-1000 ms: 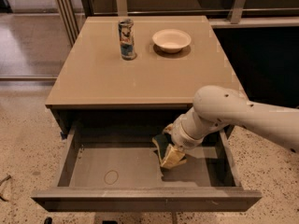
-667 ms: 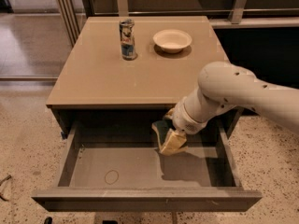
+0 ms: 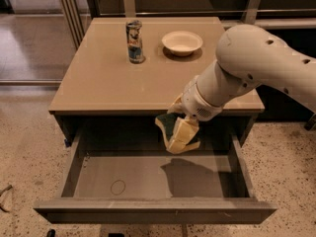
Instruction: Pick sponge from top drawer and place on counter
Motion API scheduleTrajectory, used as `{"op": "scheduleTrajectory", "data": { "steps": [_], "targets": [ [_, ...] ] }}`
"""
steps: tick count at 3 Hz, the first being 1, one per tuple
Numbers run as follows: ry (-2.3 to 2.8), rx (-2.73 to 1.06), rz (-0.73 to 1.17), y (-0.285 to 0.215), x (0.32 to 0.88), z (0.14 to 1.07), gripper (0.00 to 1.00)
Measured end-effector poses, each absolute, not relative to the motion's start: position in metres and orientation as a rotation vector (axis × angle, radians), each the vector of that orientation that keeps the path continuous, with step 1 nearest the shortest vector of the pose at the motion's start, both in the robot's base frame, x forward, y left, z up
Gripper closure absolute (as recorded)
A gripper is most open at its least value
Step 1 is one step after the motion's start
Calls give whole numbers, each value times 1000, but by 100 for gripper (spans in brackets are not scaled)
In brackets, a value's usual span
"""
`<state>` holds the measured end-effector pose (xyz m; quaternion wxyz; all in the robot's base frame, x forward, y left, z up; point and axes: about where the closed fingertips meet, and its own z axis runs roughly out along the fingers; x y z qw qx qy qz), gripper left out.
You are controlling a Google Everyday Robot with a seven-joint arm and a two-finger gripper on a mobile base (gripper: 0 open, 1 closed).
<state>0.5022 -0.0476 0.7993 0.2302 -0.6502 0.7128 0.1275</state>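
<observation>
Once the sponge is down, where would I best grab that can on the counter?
I'd take the can mid-body from the front, jaws across its round wall; it stands upright, clear of the bowl. The gripper is above the open drawer, shut on the sponge.

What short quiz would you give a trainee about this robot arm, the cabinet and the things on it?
1. True or false: the sponge lies on the counter.
2. Which things stand on the counter? A) a can and a bowl; B) two mugs; C) a plate and a fork.
3. Fill in: the pincer hangs shut on the sponge above the open top ____.

Key
1. False: the sponge is held in the air, just off the counter's front edge.
2. A.
3. Drawer: the top drawer is pulled out below it.
</observation>
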Motion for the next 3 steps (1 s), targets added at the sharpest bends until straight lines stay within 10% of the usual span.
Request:
{"op": "scheduleTrajectory", "data": {
  "steps": [3],
  "targets": [
    [1872,-1828,201,-36,512,865,100]
  ]
}}
